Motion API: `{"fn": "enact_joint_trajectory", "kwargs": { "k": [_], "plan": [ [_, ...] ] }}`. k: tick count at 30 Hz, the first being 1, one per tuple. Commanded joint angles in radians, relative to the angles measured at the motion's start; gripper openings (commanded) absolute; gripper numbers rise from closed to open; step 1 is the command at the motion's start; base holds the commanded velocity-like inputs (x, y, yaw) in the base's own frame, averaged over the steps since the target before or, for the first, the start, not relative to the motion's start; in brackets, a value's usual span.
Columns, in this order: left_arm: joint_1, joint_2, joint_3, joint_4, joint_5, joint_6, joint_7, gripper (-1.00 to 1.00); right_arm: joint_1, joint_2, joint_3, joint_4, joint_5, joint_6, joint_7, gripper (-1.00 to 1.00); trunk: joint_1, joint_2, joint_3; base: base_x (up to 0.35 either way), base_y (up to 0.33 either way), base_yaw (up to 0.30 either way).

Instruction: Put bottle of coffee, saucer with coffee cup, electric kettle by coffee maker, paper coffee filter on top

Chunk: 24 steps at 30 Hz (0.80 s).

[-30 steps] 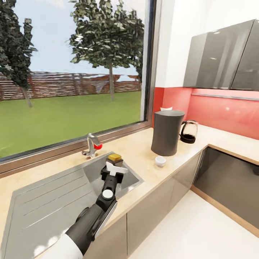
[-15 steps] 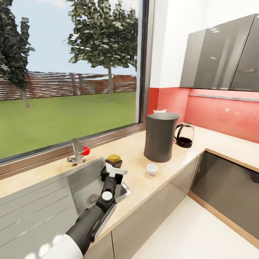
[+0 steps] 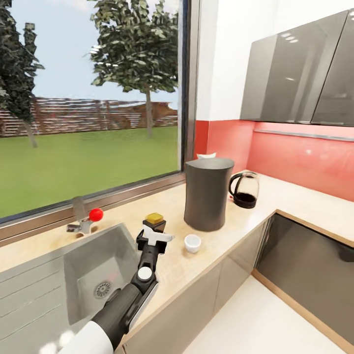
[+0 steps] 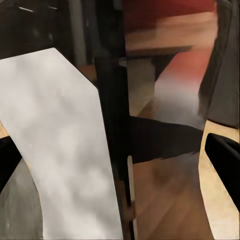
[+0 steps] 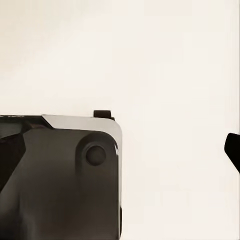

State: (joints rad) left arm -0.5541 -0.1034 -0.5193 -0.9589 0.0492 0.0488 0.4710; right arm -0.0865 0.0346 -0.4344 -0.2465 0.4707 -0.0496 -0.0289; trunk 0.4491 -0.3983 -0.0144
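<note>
The left gripper (image 3: 153, 235) is holding the bottle of coffee (image 3: 155, 222) upright over the countertop (image 3: 216, 236), its jaws clamped on the brown body beneath the yellow cap. The coffee maker (image 3: 206, 193) is standing ahead and to the right of the bottle, with the coffee cup (image 3: 192, 243) sitting between them (close to the likely path). The electric kettle (image 3: 244, 189) is waiting just beyond. The right gripper's state cannot be told.
</note>
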Motion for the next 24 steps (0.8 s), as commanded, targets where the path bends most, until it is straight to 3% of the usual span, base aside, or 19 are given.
{"fn": "enact_joint_trajectory", "kwargs": {
  "k": [1,14,18,24],
  "plan": [
    [-0.001,0.001,-0.004,-0.001,0.003,0.005,0.008,-1.00,-0.001,0.001,-0.007,0.002,0.009,-0.004,-0.002,1.00,0.001,-0.002,-0.001,0.225,-0.273,0.000],
    [-0.001,0.001,-0.004,-0.001,0.003,0.005,0.013,-1.00,-0.001,0.001,-0.007,0.001,0.009,-0.013,-0.002,1.00,0.001,-0.002,-0.001,0.217,-0.275,0.010],
    [-0.001,0.002,-0.002,-0.001,0.003,0.005,0.018,-1.00,-0.001,0.001,-0.006,0.002,0.009,-0.013,-0.002,1.00,0.001,-0.002,-0.001,0.220,-0.275,0.206],
    [-0.001,0.002,0.027,-0.001,0.001,0.003,0.018,-1.00,-0.001,0.002,-0.006,0.003,0.009,-0.013,-0.002,1.00,0.001,-0.002,-0.001,0.248,-0.249,0.267]
  ]
}}
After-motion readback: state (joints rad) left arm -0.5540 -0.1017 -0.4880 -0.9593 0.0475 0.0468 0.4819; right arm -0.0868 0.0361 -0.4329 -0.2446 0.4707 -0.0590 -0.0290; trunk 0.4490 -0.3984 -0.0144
